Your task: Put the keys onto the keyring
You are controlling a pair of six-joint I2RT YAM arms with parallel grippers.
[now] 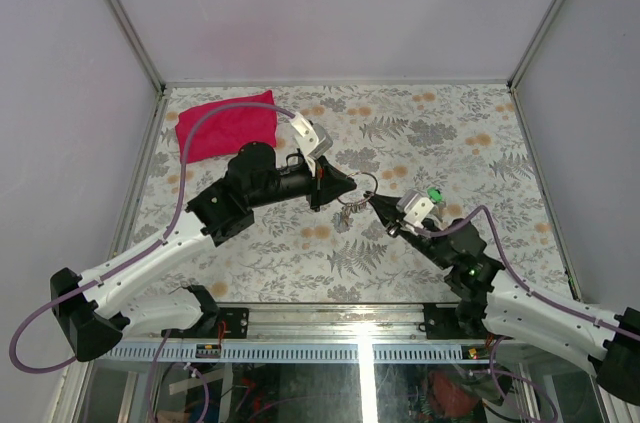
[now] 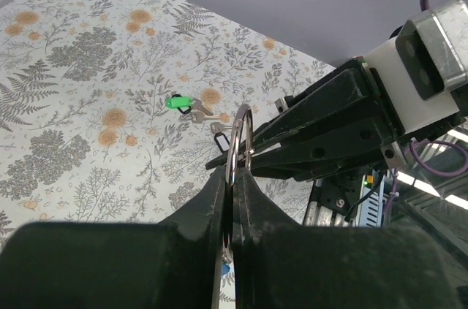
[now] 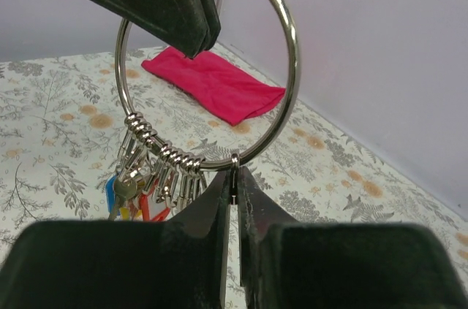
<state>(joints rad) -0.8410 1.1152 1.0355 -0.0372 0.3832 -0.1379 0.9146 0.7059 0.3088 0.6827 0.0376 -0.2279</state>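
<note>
We take this for a robotics lab, a closed test cell rather than a home or a shop. Two robot arms, the left arm (image 1: 150, 255) and the right arm (image 1: 545, 305), are bolted to a metal rail (image 1: 330, 320) at the near edge of the counter (image 1: 270, 253). Plain pale walls (image 1: 330, 3) box the counter in on three sides, joined by bare aluminium posts (image 1: 120, 15). Purple cables (image 1: 180, 193) loop along both arms. Below the rail we see a slotted cable duct (image 1: 300, 351) and loose wiring (image 1: 450, 393). The counter's flowered cover looks homely, but everything around it is rig hardware.
</note>
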